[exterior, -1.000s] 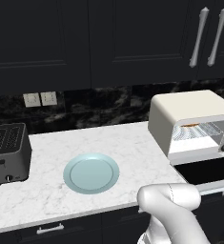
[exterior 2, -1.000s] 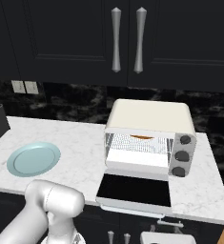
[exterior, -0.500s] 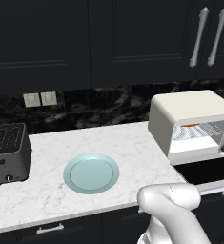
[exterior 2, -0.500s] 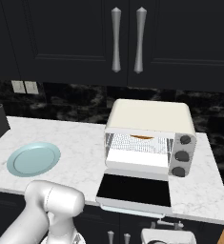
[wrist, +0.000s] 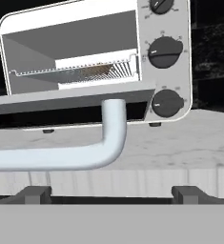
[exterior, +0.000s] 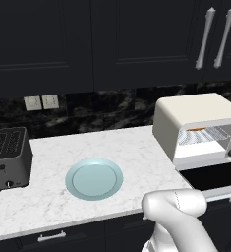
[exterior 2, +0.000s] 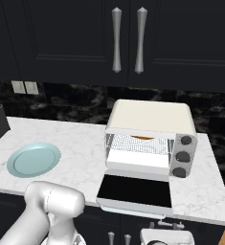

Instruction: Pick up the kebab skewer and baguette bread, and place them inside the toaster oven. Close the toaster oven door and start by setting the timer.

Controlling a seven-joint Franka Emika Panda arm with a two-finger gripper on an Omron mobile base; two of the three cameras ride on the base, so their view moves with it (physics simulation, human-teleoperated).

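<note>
Lining up on the door handle — closing the oven comes next.

My gripper (wrist: 111,193) hangs below the counter edge, jaws spread wide and holding nothing, just under the white bar handle (wrist: 61,155) of the toaster oven door (exterior 2: 135,190), which lies folded flat toward me. I judge I must rise and push it shut. Inside the toaster oven (exterior 2: 150,136), something orange-brown — the baguette bread (exterior 2: 141,138), I think — sits on the rack; the skewer I can't make out. The plate (exterior: 94,178) to the left is bare.

Even flat rendered light, sharp focus, no glare; dark cabinets dim, shadows faint.
</note>
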